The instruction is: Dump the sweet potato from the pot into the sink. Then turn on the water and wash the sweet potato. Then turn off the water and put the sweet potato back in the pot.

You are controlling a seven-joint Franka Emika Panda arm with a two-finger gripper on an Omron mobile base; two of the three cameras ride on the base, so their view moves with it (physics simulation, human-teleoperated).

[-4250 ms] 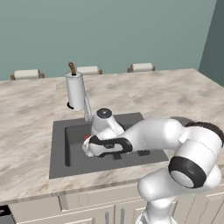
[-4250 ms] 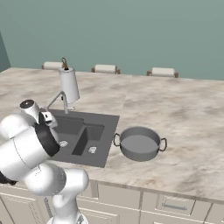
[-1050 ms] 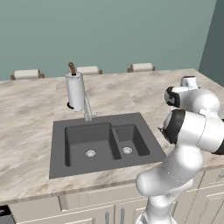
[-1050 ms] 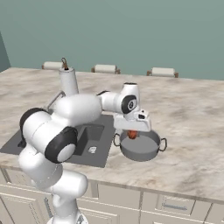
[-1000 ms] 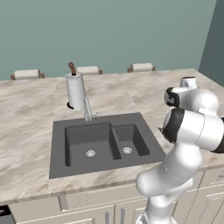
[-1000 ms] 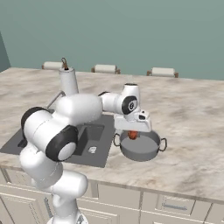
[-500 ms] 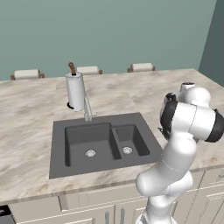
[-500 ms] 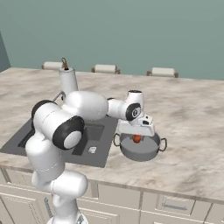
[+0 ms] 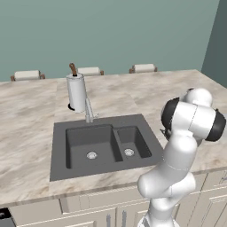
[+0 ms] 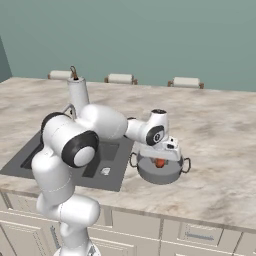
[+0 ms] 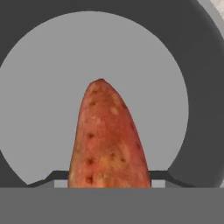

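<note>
The orange-brown sweet potato (image 11: 109, 140) hangs point-down between my fingertips, and my gripper (image 11: 109, 179) is shut on its upper end. Right under it lies the round grey floor of the pot (image 11: 52, 87). From the right base view, the gripper (image 10: 161, 158) reaches down into the pot (image 10: 145, 171), which stands on the counter to the right of the sink (image 10: 30, 156). The sweet potato (image 10: 160, 163) sits just inside the pot's rim. Both basins of the dark sink (image 9: 62, 142) hold nothing. No stream runs from the faucet (image 9: 88, 111).
A white paper-towel roll (image 9: 76, 92) stands behind the faucet. The marble counter (image 9: 31, 106) stretches to both sides of the sink. My arm's elbow (image 9: 193, 119) rises over the sink in the right base view. Three chair backs line the far edge.
The hand has carried the sweet potato from above the pot's left rim to over its middle and lower into it. Several seconds back it was down in the sink.
</note>
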